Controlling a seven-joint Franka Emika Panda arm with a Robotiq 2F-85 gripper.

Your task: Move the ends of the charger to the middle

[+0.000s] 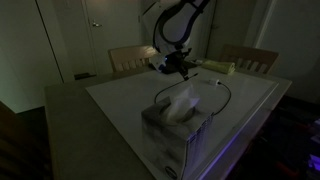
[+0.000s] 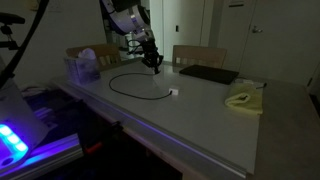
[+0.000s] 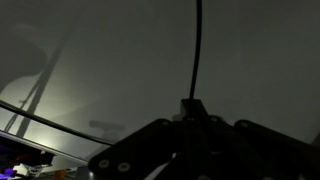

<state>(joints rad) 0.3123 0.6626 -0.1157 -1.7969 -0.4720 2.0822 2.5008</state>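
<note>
The charger is a thin black cable lying in a loop (image 2: 133, 86) on the white table (image 2: 200, 115), with its small whitish plug (image 2: 173, 93) resting near the table's middle. In an exterior view the loop (image 1: 228, 98) curves behind the tissue box. My gripper (image 2: 155, 61) hangs just above the table at the far side and is shut on the cable's dark end. In the wrist view the cable (image 3: 196, 50) runs straight out from between the closed fingertips of the gripper (image 3: 192, 108). From the opposite side, the gripper (image 1: 181, 68) shows to the right of the tissue box.
A tissue box (image 1: 176, 122) stands near one table edge and appears again (image 2: 82, 68) at the far left. A flat black pad (image 2: 208, 74) and a yellow cloth (image 2: 245, 100) lie on the table. Chairs (image 2: 198, 55) stand behind it.
</note>
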